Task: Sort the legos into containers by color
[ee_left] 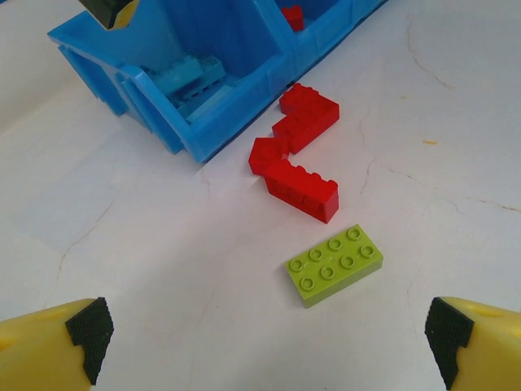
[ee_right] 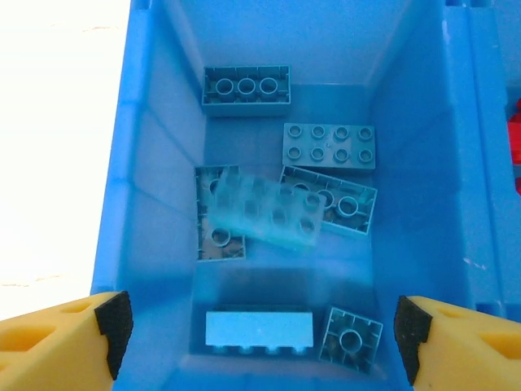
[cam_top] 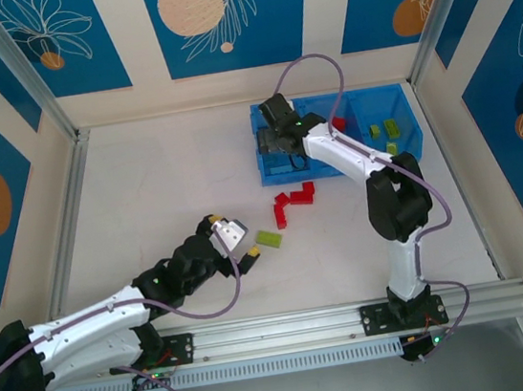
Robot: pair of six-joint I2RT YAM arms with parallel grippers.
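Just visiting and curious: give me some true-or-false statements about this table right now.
1. A lime green brick lies on the table outside the tray. True.
2. Every red brick is inside the tray. False: several red bricks lie on the table beside it.
3. The compartment below the right fingers holds light blue bricks. True.
4. The left fingers are clamped on the lime green brick. False: they stand open, apart from it.
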